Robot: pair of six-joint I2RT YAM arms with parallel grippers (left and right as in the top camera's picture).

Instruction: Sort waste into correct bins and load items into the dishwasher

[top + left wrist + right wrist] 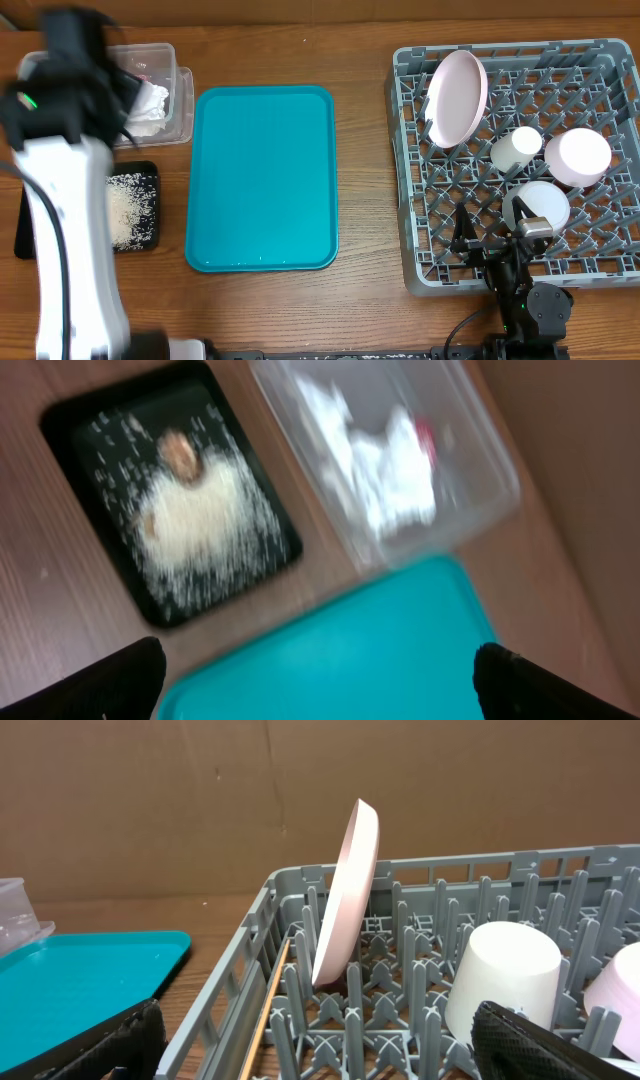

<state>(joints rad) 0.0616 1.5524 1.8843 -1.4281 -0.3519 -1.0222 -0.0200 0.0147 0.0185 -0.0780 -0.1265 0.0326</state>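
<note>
Round white plate [456,97] leans on edge in your grey pegged plastic dish rack [520,52], small white cup [515,148] near it. Your left tool [320,685] and right tool [320,1055] both gape wide, holding nothing.

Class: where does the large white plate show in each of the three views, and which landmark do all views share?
Overhead: the large white plate stands on edge in the grey dish rack, upper-left part.
Left wrist: not in it.
Right wrist: the plate is at centre, leaning upright in the rack.
Shared landmark: the teal tray, seen in all three.
</note>
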